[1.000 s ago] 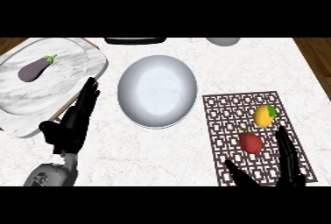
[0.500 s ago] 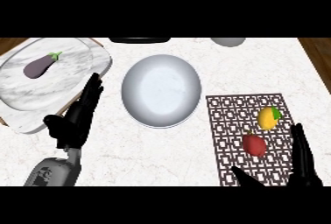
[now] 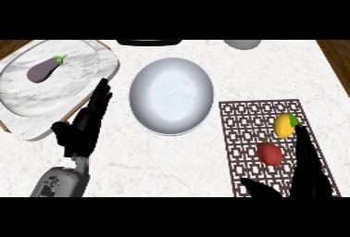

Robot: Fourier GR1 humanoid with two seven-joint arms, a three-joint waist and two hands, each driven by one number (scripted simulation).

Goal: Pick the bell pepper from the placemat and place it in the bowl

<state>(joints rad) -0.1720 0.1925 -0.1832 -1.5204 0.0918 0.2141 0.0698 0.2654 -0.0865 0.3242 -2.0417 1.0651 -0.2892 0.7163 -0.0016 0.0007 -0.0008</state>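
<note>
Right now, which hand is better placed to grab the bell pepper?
Right. The right hand hangs over the placemat; the left hand rests left of the bowl, by the tray.

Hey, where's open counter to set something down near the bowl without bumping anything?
Widest bare patch: the counter below the bowl, between the left hand and the placemat. Another lies above the placemat, right of the bowl. Crowded: the placemat's right half, with the bell pepper, a yellow fruit and the right hand.
</note>
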